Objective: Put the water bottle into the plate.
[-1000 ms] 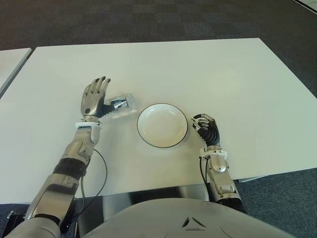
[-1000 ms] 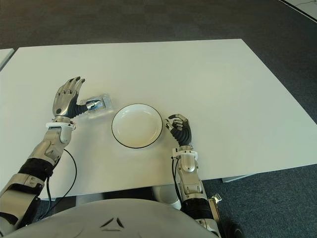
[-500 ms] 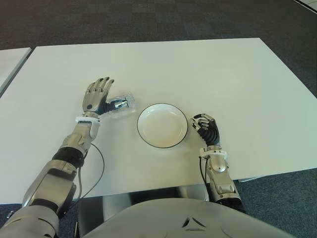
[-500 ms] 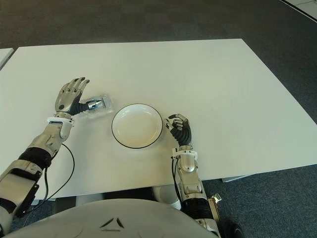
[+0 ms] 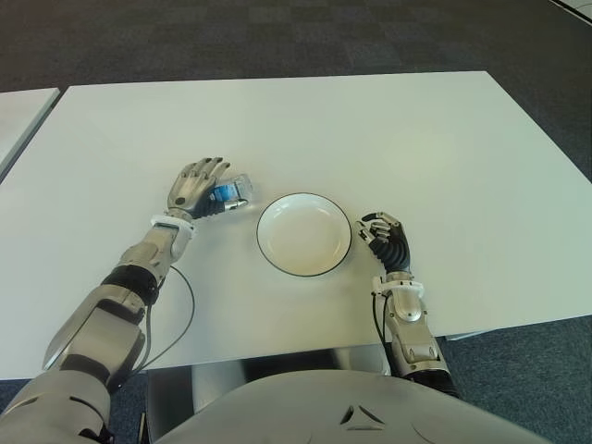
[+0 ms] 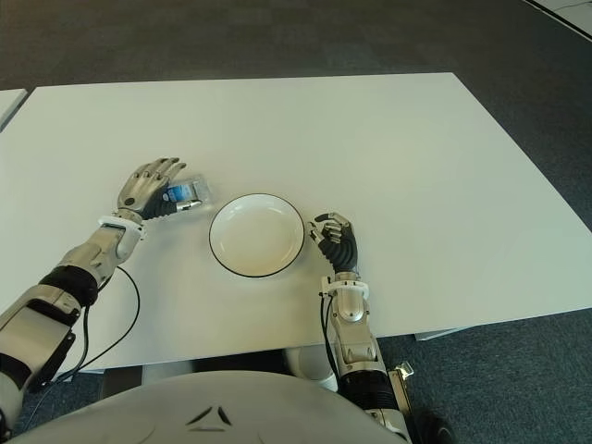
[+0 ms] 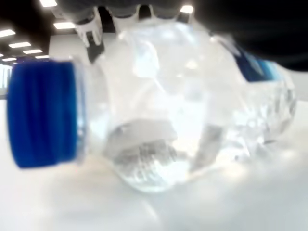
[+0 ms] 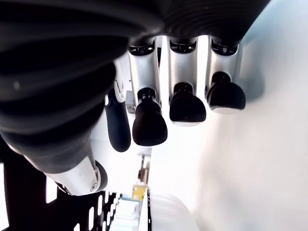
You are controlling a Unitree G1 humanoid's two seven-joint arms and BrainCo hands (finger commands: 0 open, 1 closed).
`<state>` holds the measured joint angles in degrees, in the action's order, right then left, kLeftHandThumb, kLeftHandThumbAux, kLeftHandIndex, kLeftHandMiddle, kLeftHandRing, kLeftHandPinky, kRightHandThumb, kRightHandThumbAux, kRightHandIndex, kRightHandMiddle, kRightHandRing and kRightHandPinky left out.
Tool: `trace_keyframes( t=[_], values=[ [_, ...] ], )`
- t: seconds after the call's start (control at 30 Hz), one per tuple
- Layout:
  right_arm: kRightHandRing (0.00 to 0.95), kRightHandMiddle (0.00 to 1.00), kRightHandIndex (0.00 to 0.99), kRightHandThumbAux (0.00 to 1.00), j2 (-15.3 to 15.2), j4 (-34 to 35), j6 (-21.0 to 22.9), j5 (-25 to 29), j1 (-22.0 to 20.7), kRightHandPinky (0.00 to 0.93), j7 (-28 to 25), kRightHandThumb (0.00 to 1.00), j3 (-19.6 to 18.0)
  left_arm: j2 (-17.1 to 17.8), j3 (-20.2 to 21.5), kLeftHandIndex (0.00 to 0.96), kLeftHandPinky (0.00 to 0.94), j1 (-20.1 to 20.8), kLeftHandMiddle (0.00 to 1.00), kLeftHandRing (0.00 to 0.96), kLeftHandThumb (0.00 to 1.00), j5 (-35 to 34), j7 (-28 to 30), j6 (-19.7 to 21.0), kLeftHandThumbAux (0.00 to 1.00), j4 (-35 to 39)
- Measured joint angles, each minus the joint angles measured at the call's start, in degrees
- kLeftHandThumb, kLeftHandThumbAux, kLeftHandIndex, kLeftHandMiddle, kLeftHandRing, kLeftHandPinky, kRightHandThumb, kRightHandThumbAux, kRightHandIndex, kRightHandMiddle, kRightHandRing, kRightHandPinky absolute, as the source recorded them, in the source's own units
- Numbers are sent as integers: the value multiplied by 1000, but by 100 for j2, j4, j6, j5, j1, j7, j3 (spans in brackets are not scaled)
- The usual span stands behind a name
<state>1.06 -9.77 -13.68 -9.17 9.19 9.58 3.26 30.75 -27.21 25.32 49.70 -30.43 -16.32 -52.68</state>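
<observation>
We see the left hand (image 5: 196, 183) with fingers draped over the clear plastic blue-capped water bottle (image 5: 233, 192) lying beside the black-rimmed white plate (image 5: 304, 234); the right hand (image 5: 387, 242) shows curled, empty.

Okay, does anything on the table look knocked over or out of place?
Only the water bottle: it lies on its side on the table, left of the plate, with the left hand over it. Nothing looks spilled.
</observation>
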Motion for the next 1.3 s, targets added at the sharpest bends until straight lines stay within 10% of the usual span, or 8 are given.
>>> trace_keyframes(
  t=[0.77,1.3],
  values=[
    [847,836,437,726,-3,136,0,14,145,850,7,706,0,-236,-1268,0,0,1216,0,0,553,216,465,-75,175,-1618],
    [838,827,437,727,-6,167,0,4,184,840,28,706,-2,-353,-2091,0,0,1783,0,0,587,522,1039,673,266,-2117]
  ],
)
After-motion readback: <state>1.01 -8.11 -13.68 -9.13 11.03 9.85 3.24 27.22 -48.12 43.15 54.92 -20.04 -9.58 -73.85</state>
